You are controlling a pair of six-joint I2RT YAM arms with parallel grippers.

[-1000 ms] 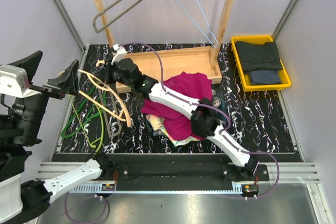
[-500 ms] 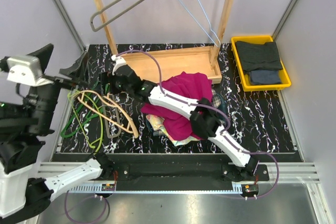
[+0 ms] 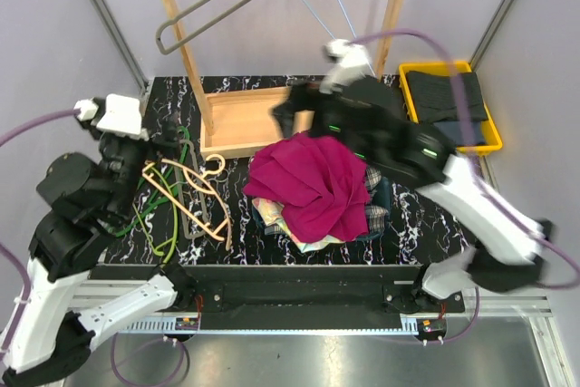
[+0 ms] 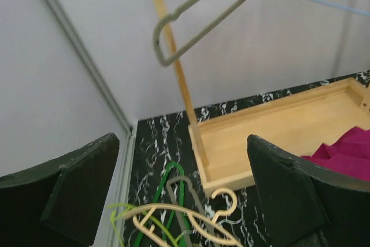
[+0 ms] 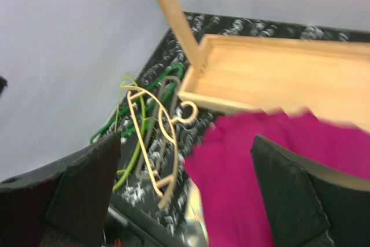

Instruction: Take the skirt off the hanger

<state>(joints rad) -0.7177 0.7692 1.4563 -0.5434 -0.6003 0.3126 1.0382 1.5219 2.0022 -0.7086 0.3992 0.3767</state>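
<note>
We find the magenta skirt (image 3: 313, 183) lying in a loose heap at the centre of the table (image 3: 453, 215), draped over a plaid garment (image 3: 374, 215) and other mixed clothing, with no hanger threaded through it that we can see. At 9 o'clock from the skirt, clear of its hem, a tan hanger (image 3: 211, 169) lies flat and bare among tangled green hangers (image 3: 172, 224); we cannot tell which of these carried the skirt. At 11 to 12 o'clock sits the wooden rack tray (image 3: 245, 120), touching or just beside the skirt's far edge, and a grey hanger (image 3: 163, 43) hangs bare from the rail above. At 2 o'clock, well apart, a yellow bin (image 3: 453, 149) holds dark folded clothes. The right gripper (image 5: 186, 143) is raised above the skirt's 12 o'clock edge, blurred in the overhead view, its fingers spread wide with nothing between them. The left gripper (image 4: 182, 160) hovers over the hanger pile at 9 o'clock, fingers likewise spread wide and empty. Our judgement: skirt and hanger are separated, so the removal looks complete. We see nothing left to do except clearing both arms away from the table.
</note>
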